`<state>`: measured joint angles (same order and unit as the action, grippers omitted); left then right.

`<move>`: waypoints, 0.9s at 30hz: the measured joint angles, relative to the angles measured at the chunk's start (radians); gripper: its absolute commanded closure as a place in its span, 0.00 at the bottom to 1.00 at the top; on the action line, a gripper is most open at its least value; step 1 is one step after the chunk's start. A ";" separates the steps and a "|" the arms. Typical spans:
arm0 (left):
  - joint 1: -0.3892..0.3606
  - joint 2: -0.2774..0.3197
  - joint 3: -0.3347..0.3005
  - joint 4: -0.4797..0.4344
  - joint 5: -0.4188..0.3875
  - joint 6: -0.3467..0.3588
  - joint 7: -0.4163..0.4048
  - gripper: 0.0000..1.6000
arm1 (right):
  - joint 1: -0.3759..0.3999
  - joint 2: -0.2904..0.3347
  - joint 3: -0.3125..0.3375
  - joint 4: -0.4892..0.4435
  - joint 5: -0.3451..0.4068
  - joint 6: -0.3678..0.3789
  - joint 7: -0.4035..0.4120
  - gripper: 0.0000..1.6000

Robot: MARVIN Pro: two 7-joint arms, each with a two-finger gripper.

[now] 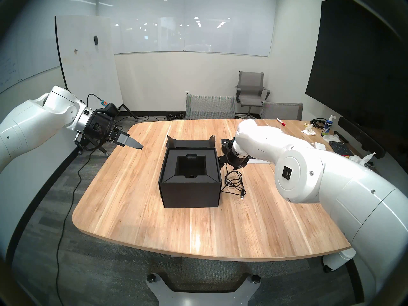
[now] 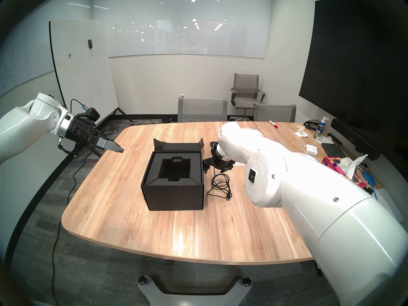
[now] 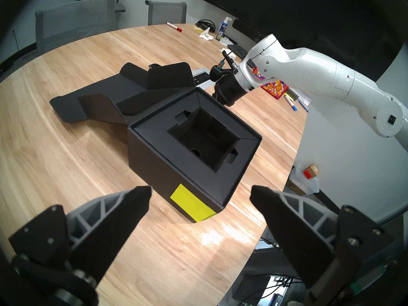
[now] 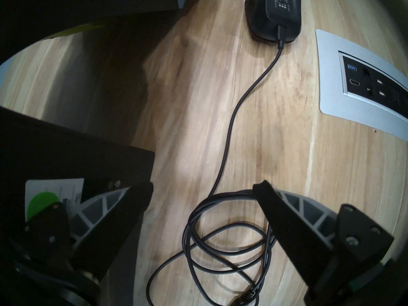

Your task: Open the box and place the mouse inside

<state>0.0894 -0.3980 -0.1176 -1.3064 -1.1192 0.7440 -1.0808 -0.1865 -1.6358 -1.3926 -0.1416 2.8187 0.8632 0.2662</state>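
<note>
The black box (image 1: pixel 189 193) stands open mid-table, its flap lid (image 1: pixel 191 142) folded back and the foam-lined well (image 3: pixel 203 140) empty. A yellow-green note (image 3: pixel 192 202) is stuck on one side. The black mouse (image 4: pixel 273 11) lies underside up behind the box's right corner, partly hidden by my right arm in the head view (image 1: pixel 225 142). Its cable (image 4: pixel 225 239) coils on the table right of the box. My right gripper (image 4: pixel 203 188) hangs open over that coil, short of the mouse. Well off to the box's left, my left gripper (image 3: pixel 201 190) is open and empty, above the table's edge.
A grey port panel (image 4: pixel 364 89) is set into the table right of the mouse. Far right lie a white charger (image 2: pixel 311 149), keyboard (image 2: pixel 333 149), red floral tissue box (image 2: pixel 335 166), spray bottle (image 1: pixel 327 125) and marker (image 1: pixel 280 121). Chairs (image 1: pixel 209 106) stand behind.
</note>
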 measured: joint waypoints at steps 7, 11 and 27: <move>0.000 0.000 0.000 0.000 0.000 0.000 0.000 0.00 | -0.009 0.000 0.017 -0.001 0.007 0.000 -0.011 0.00; 0.000 0.000 0.000 0.000 0.000 -0.001 -0.001 0.00 | -0.013 0.000 0.027 -0.001 0.011 0.004 -0.017 0.00; 0.000 0.000 0.001 0.000 0.000 -0.001 -0.001 0.00 | -0.017 0.001 0.057 -0.001 0.024 0.070 -0.051 0.00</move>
<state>0.0891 -0.3980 -0.1169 -1.3064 -1.1194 0.7430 -1.0819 -0.2032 -1.6351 -1.3356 -0.1428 2.8430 0.9331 0.2155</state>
